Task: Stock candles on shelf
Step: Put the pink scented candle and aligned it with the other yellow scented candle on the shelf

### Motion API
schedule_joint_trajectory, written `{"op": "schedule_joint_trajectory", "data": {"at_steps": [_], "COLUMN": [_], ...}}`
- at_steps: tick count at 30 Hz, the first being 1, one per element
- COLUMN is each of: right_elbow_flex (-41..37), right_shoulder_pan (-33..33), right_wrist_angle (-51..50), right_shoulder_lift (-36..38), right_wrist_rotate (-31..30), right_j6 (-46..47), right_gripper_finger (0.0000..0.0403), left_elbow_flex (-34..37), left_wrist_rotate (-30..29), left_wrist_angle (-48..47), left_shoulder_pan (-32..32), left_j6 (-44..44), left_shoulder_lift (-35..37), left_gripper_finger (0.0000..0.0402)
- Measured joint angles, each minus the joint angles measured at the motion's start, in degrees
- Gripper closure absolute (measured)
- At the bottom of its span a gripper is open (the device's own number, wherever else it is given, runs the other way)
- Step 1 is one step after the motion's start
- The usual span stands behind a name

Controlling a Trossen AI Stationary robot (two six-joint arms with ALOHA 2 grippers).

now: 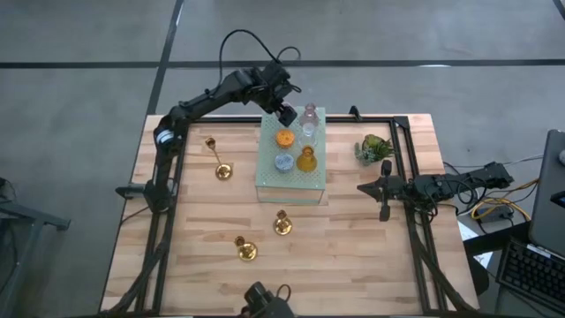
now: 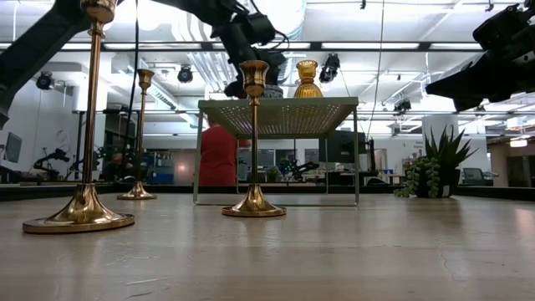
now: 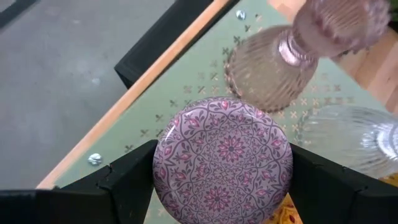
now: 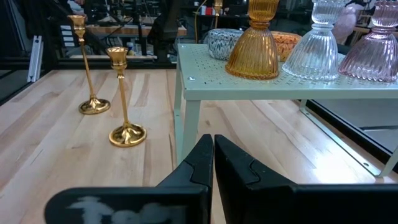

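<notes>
My left gripper [image 1: 284,115] is over the far left corner of the mint-green shelf [image 1: 291,187], shut on a round mauve-pink patterned candle tin [image 3: 222,155]. Standing on the shelf's mesh top are an orange candle [image 1: 284,139], a pale blue tin [image 1: 283,162], an amber ribbed glass [image 1: 306,160], a clear ribbed glass [image 1: 309,130] and a pink ribbed glass [image 3: 273,68]. My right gripper [image 1: 386,188] is shut and empty over the table, right of the shelf; it also shows in the right wrist view [image 4: 213,155]. My left gripper pinches the tin between its two fingers, one on each opposite side of its round wall [image 3: 159,163], with the patterned lid up and level. The fingers come from above, pointing down. Whether the tin's base rests on the shelf top, I cannot tell.
Three brass candlesticks stand on the wooden table left of and in front of the shelf [image 1: 222,171] [image 1: 282,224] [image 1: 245,251]. A small green plant [image 1: 374,147] stands right of the shelf. A black metal frame [image 1: 402,132] runs along the table's edges.
</notes>
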State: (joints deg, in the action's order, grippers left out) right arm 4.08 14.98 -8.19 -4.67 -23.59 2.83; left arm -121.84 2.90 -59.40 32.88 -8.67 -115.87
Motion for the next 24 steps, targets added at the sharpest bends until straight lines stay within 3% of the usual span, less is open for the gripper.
{"op": "schedule_joint_trajectory", "data": {"at_steps": [24], "right_elbow_flex": [0.00], "right_shoulder_pan": [-0.01], "right_wrist_angle": [-0.01], "right_shoulder_lift": [0.00], "right_wrist_rotate": [0.00], "right_j6": [0.09], "right_gripper_finger": [0.0394], "left_elbow_flex": [3.06], "left_wrist_rotate": [-0.15], "left_wrist_angle": [3.46], "left_shoulder_pan": [-0.61], "left_j6": [0.07], "left_shoulder_lift": [0.09], "left_gripper_finger": [0.0089]}}
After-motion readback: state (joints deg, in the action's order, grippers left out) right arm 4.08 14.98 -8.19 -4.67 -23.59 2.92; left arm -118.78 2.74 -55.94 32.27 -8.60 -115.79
